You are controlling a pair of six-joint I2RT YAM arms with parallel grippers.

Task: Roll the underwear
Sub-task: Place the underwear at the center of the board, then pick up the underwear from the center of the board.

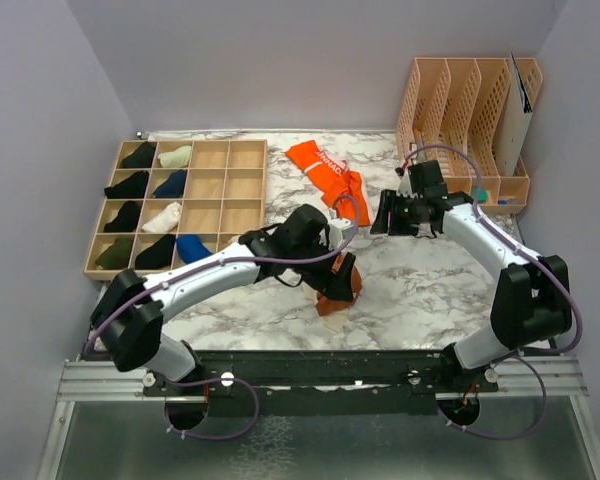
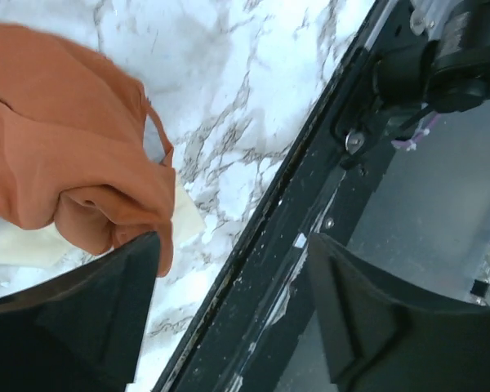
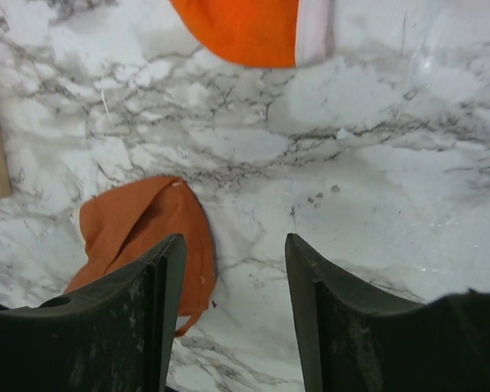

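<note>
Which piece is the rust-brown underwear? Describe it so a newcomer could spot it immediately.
On the marble table, look to the middle, toward the near edge, right by the left gripper. The rust-brown underwear is a bunched, muted lump there. The other brief, farther back, is bright orange, spread out, with a white lettered waistband.

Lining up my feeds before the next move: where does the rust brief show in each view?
Top external: rust brief at centre, towards the near edge.
Left wrist: upper left, bunched up.
Right wrist: lower left, lying crumpled.
Shared landmark: the marble table, under the brief in all three views.
</note>
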